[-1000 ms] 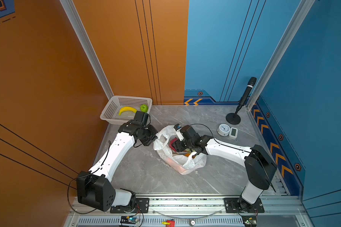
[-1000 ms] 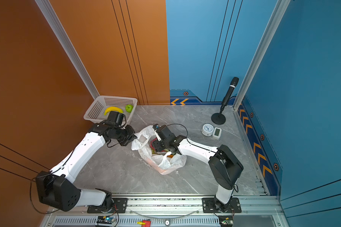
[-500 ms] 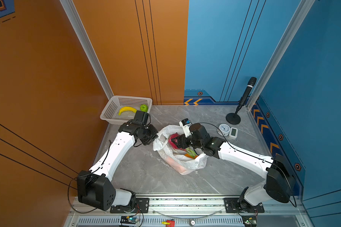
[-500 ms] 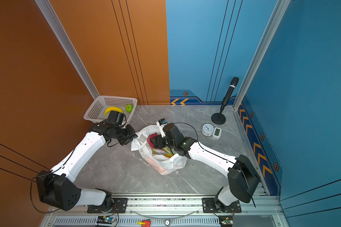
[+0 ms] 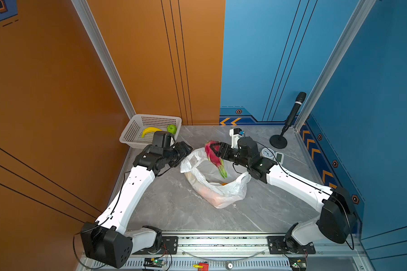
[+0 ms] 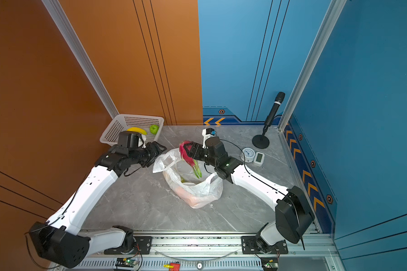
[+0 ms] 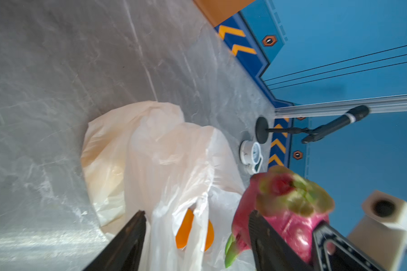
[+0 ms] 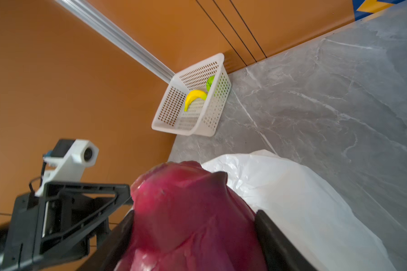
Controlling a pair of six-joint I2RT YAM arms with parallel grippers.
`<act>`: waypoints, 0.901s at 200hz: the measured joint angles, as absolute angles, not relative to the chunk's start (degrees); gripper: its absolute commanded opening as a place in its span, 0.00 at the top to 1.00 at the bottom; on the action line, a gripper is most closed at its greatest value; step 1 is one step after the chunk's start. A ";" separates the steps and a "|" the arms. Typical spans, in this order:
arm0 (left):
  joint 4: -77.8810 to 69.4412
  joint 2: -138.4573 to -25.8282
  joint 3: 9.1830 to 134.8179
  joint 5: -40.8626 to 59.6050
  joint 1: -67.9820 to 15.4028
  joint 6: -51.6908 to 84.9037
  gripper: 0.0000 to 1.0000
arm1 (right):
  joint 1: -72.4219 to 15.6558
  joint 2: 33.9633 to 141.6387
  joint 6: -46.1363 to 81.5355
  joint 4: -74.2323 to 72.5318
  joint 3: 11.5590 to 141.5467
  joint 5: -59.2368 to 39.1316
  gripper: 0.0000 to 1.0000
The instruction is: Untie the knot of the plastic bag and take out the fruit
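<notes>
A grey marbled table (image 5: 174, 206) meets orange wall panels (image 5: 45, 82) far left of the microphone stand (image 5: 278, 142), blue wall panels (image 5: 256, 58) behind it, orange chevrons (image 5: 230, 121) along their base.

The plastic bag (image 5: 230, 192) is thin, translucent white film, crinkled, with a soft shine along its folds. Above its mouth, the dragon fruit (image 8: 188, 211) has smooth, waxy magenta skin with a wet-looking gloss. The fingers (image 8: 277, 244) of the right gripper (image 5: 213, 150) on it look like matt black plastic. Under the bag, the tabletop (image 5: 169, 201) is grey and marble-veined, with a dull sheen. Behind the bag, the basket (image 5: 133, 131) is perforated white plastic, and the banana (image 5: 150, 131) in it looks glossy.
</notes>
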State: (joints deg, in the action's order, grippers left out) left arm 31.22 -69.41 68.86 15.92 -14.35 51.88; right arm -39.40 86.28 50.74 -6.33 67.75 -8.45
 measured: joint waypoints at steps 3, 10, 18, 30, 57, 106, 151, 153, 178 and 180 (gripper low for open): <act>30.24 -68.95 68.51 16.08 -14.31 51.83 0.24 | -39.11 86.46 51.57 -6.48 68.16 -8.62 0.52; 28.12 -67.81 67.79 16.36 -14.24 51.22 0.22 | -38.48 86.74 53.67 -6.85 69.01 -8.91 0.52; 25.50 -66.48 66.85 16.73 -14.24 50.41 0.20 | -37.87 86.98 56.07 -7.31 69.76 -9.06 0.52; 21.74 -64.84 65.65 17.43 -14.24 49.04 0.17 | -37.01 87.11 59.66 -7.90 70.48 -9.26 0.52; 13.17 -63.51 64.69 21.30 -14.24 45.76 0.15 | -36.07 87.11 66.52 -9.52 70.87 -10.07 0.52; 4.29 -67.72 66.83 29.30 -15.92 42.85 0.02 | -35.88 87.13 76.60 -11.77 71.70 -12.29 0.51; 1.06 -74.65 70.35 33.43 -20.10 42.94 0.02 | -35.88 87.22 83.92 -15.66 72.05 -13.74 0.50; 0.97 -74.83 70.41 33.52 -20.23 42.94 0.02 | -35.88 87.24 84.12 -15.77 72.05 -13.74 0.50; -0.23 -76.66 71.40 33.91 -21.74 43.46 0.01 | -36.01 87.24 86.48 -17.19 72.05 -13.74 0.49; -0.43 -76.75 71.44 33.91 -21.82 43.57 0.01 | -36.01 87.24 86.67 -17.30 72.05 -13.76 0.49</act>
State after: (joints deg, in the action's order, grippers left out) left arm -0.43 -76.75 71.44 33.91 -21.82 43.57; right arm -36.01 87.24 86.67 -17.30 72.05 -13.76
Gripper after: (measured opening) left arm 0.994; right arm 0.704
